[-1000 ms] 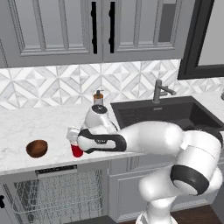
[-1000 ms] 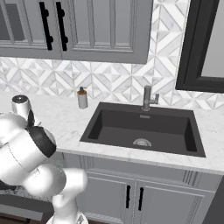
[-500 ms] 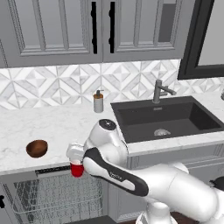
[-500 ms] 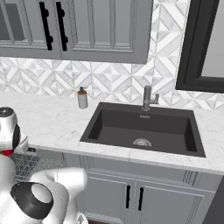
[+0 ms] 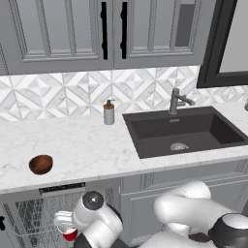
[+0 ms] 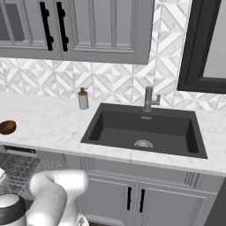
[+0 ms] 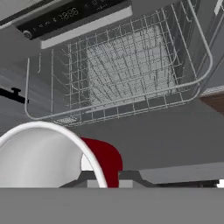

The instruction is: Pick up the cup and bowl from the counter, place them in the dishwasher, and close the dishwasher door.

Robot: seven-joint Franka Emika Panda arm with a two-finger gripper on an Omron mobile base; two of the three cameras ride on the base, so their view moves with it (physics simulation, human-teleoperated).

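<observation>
Left base view
Pincer: we log the pincer [image 5: 68, 231] low in front of the open dishwasher [image 5: 53, 213]; its fingers are hidden behind the cup, so we take it as clamped on the cup.
Cup: the cup [image 5: 68, 231], glossy red plastic, tapered, white rim, sits in the pincer, tipped on its side.
Bowl: the bowl [image 5: 40, 164], round, dark brown, wood-like, lies above the pincer and a little to its left, on the counter [image 5: 92, 145], well apart from it.
Counter: white marble look, faint grey veining, smooth slab.
Rack: grey wire rack [image 5: 34, 218], open grid, just behind the pincer.
Soap bottle: we note a grey cylindrical soap bottle [image 5: 109, 113] far above the pincer, beside the matt dark sink [image 5: 181, 131].

Right base view
Bowl: the bowl [image 6: 7, 127] rests at the counter's [image 6: 48, 123] left end.
Rack: wire mesh [image 6: 17, 170] under the counter edge.
Sink: dark rectangular basin [image 6: 143, 130] with a grey metal tap [image 6: 150, 99].

Hand view
Cup: white rim and pale inside fill the lower left; the red wall [image 7: 103, 159] curves against the pincer's base.
Rack: the wire basket [image 7: 118, 65], rounded corners, fine grid, lies straight ahead of the pincer.
Control strip: dark band [image 7: 74, 15] beyond the rack.
</observation>
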